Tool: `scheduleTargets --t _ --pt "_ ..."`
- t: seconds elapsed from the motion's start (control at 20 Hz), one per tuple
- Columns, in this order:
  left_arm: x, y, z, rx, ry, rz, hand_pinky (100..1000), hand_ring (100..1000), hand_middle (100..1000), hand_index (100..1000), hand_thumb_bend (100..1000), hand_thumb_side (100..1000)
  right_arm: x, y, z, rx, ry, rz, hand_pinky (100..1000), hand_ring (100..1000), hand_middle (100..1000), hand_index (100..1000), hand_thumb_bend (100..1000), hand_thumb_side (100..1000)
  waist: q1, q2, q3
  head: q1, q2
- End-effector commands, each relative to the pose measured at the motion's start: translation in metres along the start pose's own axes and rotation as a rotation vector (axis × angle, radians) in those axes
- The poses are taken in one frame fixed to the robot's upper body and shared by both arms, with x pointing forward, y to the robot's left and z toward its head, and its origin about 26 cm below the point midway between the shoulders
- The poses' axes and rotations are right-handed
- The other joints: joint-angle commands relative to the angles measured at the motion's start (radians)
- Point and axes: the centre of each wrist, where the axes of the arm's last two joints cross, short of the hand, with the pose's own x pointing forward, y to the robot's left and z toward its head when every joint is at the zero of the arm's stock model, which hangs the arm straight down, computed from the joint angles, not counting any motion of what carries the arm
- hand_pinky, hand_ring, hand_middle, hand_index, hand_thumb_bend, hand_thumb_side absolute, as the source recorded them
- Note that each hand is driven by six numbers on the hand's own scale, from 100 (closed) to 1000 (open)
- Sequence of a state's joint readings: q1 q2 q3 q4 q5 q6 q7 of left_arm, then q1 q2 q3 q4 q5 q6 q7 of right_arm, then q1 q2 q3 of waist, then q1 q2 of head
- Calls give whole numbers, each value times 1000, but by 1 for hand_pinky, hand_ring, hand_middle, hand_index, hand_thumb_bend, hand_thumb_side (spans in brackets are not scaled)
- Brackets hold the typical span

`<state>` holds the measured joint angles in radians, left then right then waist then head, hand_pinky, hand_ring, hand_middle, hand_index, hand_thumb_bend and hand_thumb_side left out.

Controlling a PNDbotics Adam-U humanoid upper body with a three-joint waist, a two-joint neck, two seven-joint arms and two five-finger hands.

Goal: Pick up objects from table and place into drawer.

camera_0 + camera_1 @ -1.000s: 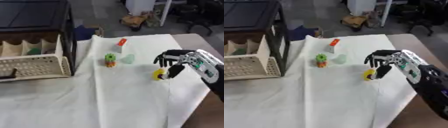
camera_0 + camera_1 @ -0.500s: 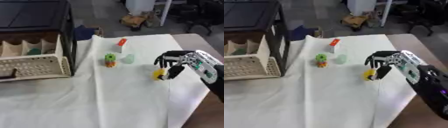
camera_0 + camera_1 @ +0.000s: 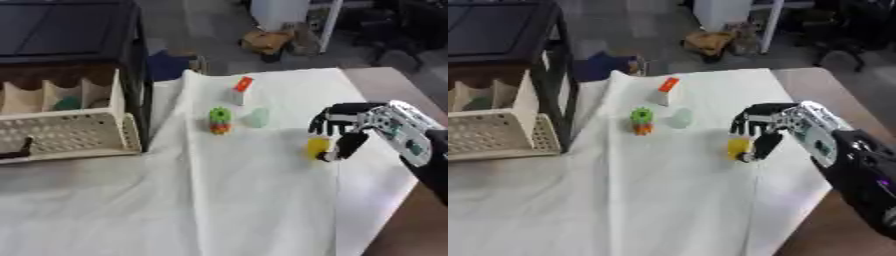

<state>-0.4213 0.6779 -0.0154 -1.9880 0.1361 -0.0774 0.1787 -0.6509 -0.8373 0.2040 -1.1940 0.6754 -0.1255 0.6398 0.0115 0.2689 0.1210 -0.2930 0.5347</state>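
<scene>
Four small things lie on the white cloth (image 3: 245, 200) that covers the surface: one yellow piece (image 3: 317, 146), one green-and-orange stack (image 3: 220, 120), one pale green piece (image 3: 257, 118) and one white block with a red top (image 3: 240, 90). One drawer (image 3: 66, 131), cream with a perforated front, stands pulled out of the black cabinet (image 3: 70, 30) at nine o'clock; one green thing (image 3: 66, 103) sits in a rear compartment, and no more of it can be made out.

The right hand (image 3: 350, 127) enters from three o'clock, palm down, arm running off toward four o'clock. Its fingers (image 3: 745, 122) curl downward over the yellow piece and the thumb reaches down beside it, at or very near it; whether the piece is truly pinched cannot be told. The yellow piece rests on the cloth at the hand's eight o'clock. The stack and the pale green piece sit just beside each other, at ten o'clock from the yellow piece; the red-topped block lies beyond them toward twelve.
</scene>
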Motion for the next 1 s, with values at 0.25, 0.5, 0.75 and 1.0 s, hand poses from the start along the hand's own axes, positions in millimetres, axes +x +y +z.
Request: scheduleTargets --t 0.25,0.5,0.75,1.0 --pt "5 5 -3 1 -20 -13 337 329 358 593 100 1000 -3 -7 4 -1 8 8 578 689 685 825 361 278 2 -14 3 -5 -13" --pt "5 5 -2 -1 -18 -12 338 329 358 592 100 1000 -2 -5 2 -1 6 -1 572 683 675 819 361 282 2 -14 3 -6 -14" --pt "5 5 -2 0 -16 -12 337 329 357 592 100 1000 -1 -5 2 -2 4 0 563 676 640 805 341 289 1 -14 5 -7 -14" --pt "5 5 -2 1 -15 -12 337 329 356 590 100 1000 -2 -5 1 1 11 -2 518 629 579 761 330 287 -1 -14 5 -7 -13"
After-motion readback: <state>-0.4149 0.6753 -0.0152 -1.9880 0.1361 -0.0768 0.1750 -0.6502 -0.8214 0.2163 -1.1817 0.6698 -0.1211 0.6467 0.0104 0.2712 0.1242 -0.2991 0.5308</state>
